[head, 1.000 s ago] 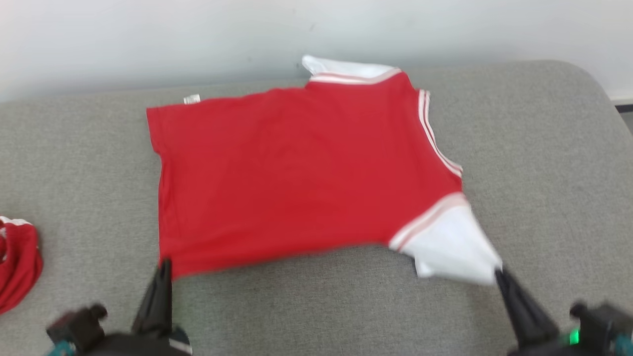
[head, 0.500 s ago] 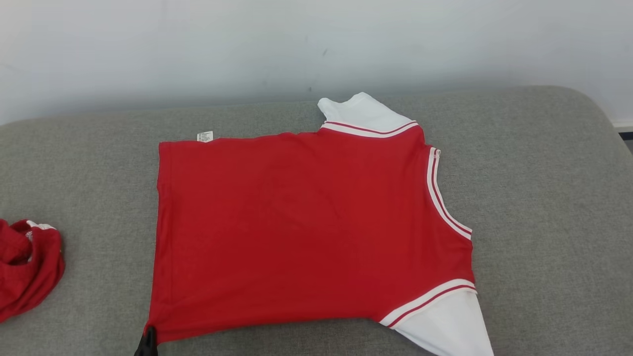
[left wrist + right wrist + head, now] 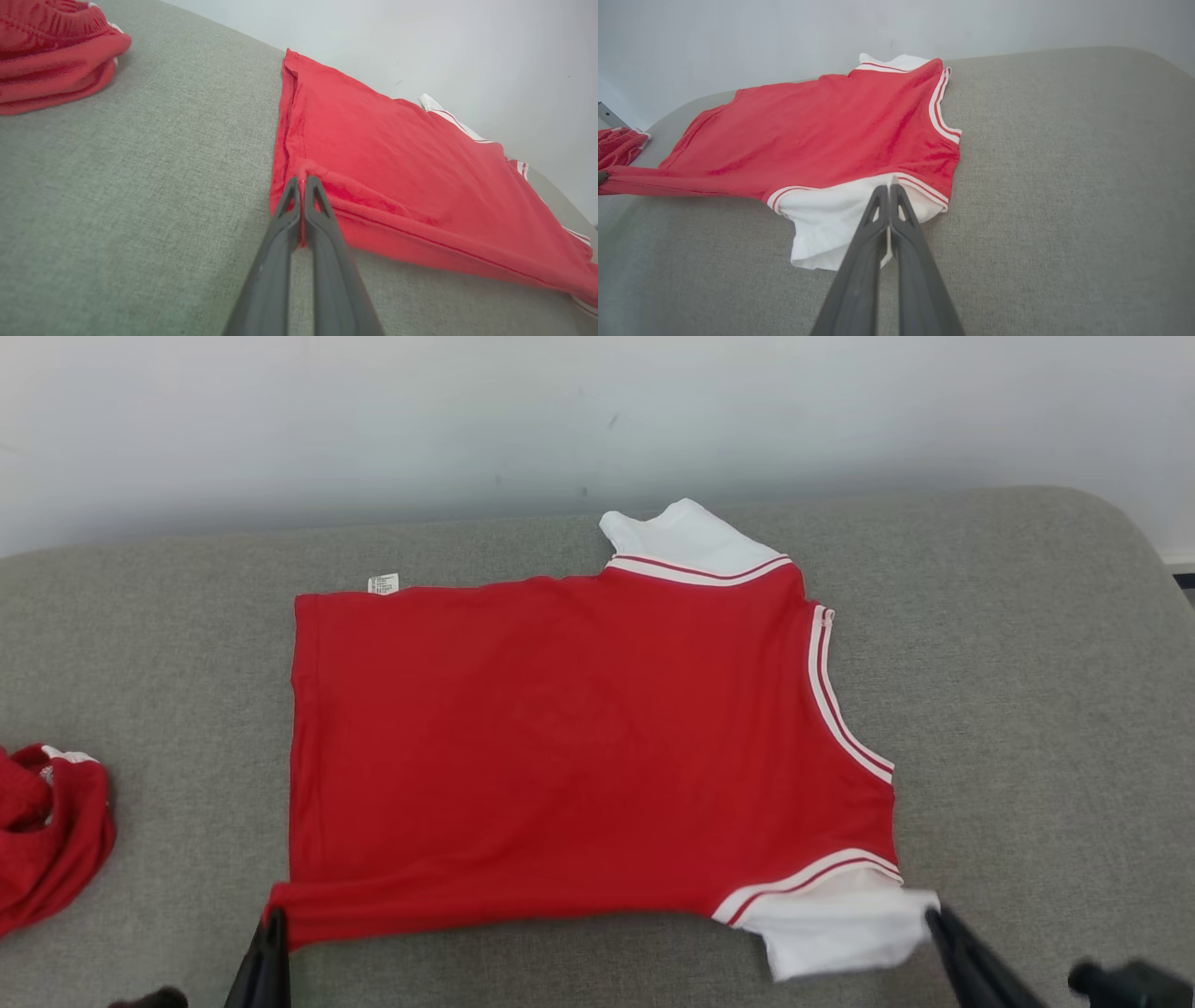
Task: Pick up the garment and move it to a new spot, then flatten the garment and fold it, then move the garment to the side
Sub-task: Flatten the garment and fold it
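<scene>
I have the garment (image 3: 579, 747), a red shirt with white sleeves, spread out flat near the middle of the grey padded surface (image 3: 1027, 663), its hem (image 3: 301, 747) toward my left and its striped neck opening (image 3: 840, 700) toward my right. My left gripper (image 3: 302, 179) is pressed together on the near corner of the hem; in the left wrist view a sliver of red cloth sits pinched between the two dark fingers, and a raised ridge of fabric runs from that corner along the near edge of the shirt. My right gripper (image 3: 889, 188) is likewise closed, pinching the near sleeve (image 3: 840, 924) at its outer edge; in the right wrist view white cloth shows in the slit between the fingers, and the sleeve is rumpled beneath them. The far sleeve (image 3: 686, 537) lies flat, pointing toward the pale wall (image 3: 373, 420) behind the surface. A small white label (image 3: 383, 583) pokes out from the far edge of the shirt near the hem. Well apart from the shirt, at my far left, a second red piece of clothing (image 3: 47, 831) sits in a crumpled heap on the same surface. In the head view both grippers reach in from the bottom edge, one at each near corner of the shirt.
</scene>
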Available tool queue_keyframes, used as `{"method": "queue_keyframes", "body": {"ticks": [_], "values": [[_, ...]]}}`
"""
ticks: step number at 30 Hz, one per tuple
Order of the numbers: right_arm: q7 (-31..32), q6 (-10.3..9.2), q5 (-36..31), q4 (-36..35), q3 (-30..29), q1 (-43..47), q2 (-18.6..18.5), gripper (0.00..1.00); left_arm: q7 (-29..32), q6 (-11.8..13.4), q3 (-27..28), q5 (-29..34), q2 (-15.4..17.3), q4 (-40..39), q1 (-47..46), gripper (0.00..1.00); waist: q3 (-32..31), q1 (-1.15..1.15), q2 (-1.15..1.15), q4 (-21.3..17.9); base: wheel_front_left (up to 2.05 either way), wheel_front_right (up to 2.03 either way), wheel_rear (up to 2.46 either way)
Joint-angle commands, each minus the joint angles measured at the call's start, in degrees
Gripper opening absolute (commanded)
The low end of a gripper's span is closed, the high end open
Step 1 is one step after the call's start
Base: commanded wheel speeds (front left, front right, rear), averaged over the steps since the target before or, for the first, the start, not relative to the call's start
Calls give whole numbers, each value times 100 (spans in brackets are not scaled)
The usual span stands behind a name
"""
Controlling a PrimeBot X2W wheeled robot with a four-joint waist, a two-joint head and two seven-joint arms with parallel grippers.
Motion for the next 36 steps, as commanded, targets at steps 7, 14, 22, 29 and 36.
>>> {"method": "queue_keyframes", "body": {"ticks": [7,14,22,29,36], "values": [[450,7,125,211,290,-1484,-587,0,23,-42,-311,339,197,135,-731,0,107,-1,0,79,0,0,0],[771,7,378,1156,707,-3057,-815,0,139,-38,-681,397,309,531,-1571,0,347,-1,0,213,0,0,0],[772,7,650,2695,1258,-4478,-642,0,188,-37,-1022,233,415,1012,-2267,0,615,-1,0,336,0,0,0],[415,7,743,4239,1735,-5404,-362,0,135,-38,-1439,25,434,1498,-2713,0,749,-1,0,456,0,0,0],[-370,7,905,5433,2014,-5940,-40,78,16,-38,-1767,-102,462,1964,-3017,87,729,-1,0,451,0,0,0]]}}
